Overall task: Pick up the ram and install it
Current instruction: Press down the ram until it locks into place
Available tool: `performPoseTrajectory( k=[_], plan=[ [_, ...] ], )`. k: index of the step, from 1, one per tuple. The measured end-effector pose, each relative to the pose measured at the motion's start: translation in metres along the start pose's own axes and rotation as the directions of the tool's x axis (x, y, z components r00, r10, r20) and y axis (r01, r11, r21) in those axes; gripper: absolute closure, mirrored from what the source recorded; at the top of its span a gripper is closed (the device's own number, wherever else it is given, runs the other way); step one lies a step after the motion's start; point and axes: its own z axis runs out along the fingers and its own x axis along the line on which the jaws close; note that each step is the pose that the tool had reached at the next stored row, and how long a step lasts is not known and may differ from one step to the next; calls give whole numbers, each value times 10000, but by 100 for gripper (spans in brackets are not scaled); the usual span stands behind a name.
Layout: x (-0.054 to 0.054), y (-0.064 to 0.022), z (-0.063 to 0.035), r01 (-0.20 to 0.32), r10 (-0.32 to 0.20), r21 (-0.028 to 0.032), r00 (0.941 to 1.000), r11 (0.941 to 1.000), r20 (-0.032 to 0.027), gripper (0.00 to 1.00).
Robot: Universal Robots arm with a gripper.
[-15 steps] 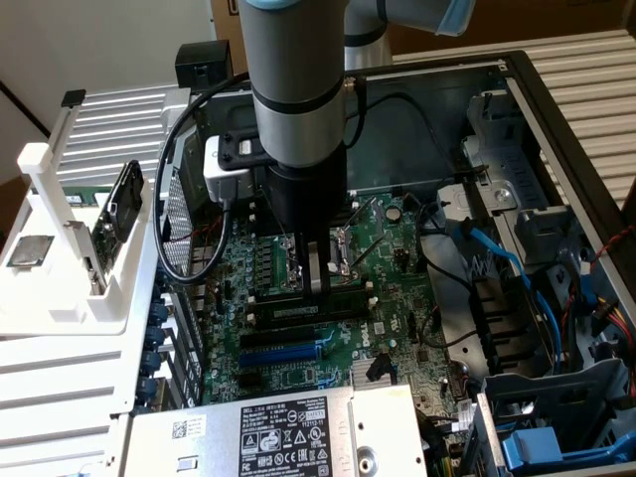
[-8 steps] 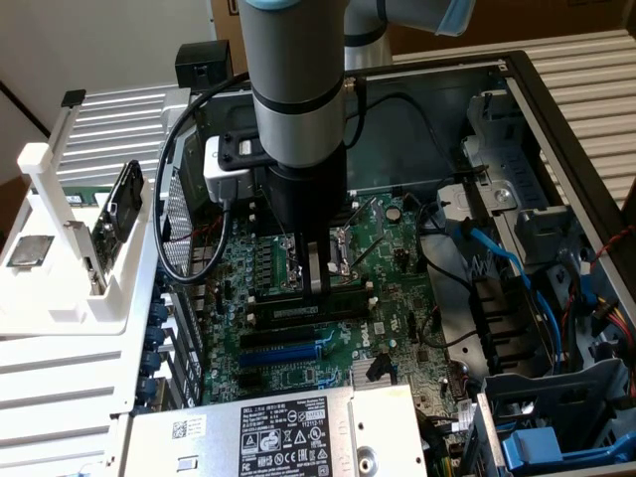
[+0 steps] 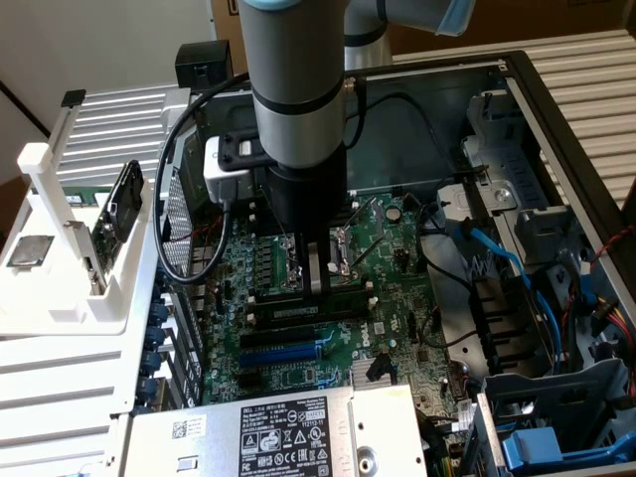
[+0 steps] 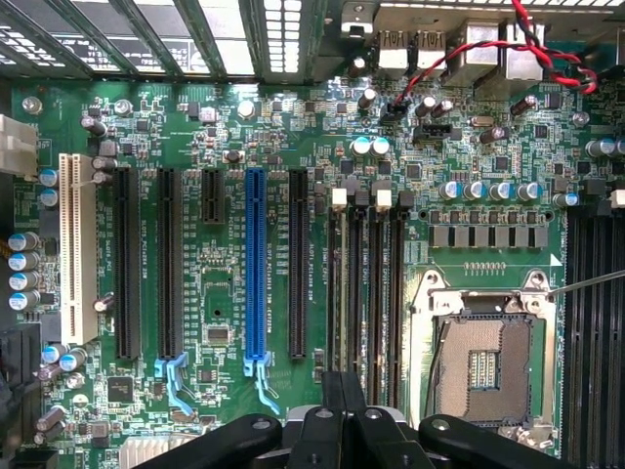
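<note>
Ram [image 3: 288, 310] lengthwise along memory slots [image 4: 367, 283]

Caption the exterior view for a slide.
Robot arm's shut claw presses down at the memory slots on the motherboard inside an open computer case.

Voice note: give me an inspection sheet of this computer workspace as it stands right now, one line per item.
Surface: green motherboard inside an open computer case; processor socket empty.
Job's things: four black memory slots with white end clips; cannot tell whether the ram sits in the slot under the fingers.
Clutter: white rack holding spare parts at the exterior view's left; power supply with a label.
Grippers: gripper shut, tips down at the memory slots beside the socket.
Cables: black cable looping off the wrist; blue cables; red and black wires.
Surroundings: nothing seen of note.
</note>
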Motion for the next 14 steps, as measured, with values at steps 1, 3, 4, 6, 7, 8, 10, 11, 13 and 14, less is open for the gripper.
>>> performPoseTrajectory(
  k=[1, 3, 4, 6, 7, 8, 10, 11, 13, 14],
  plan=[
    [3, 0, 0, 0, 0, 0, 10000, 10000, 0, 90],
    [3, -1, -1, 1, -1, -1, 10000, 10000, -1, 90],
    [3, 0, -1, 1, -1, -1, 10000, 10000, -1, 90],
    [3, 0, 0, 0, 0, -1, 10000, 10000, -1, 90],
    [4, 0, 0, 0, 0, -1, 10000, 10000, -3, 90],
    [4, 0, 1, 0, 0, -2, 10000, 10000, -4, 90],
    [4, 0, 4, 1, -1, -2, 10000, 10000, -3, 90],
    [4, 0, 6, 1, -1, -2, 10000, 10000, -2, 90],
    [4, 0, 10, 1, -1, -2, 10000, 10000, -4, 90],
    [4, 0, 11, 1, -1, -3, 10000, 10000, -5, 90]
  ],
)
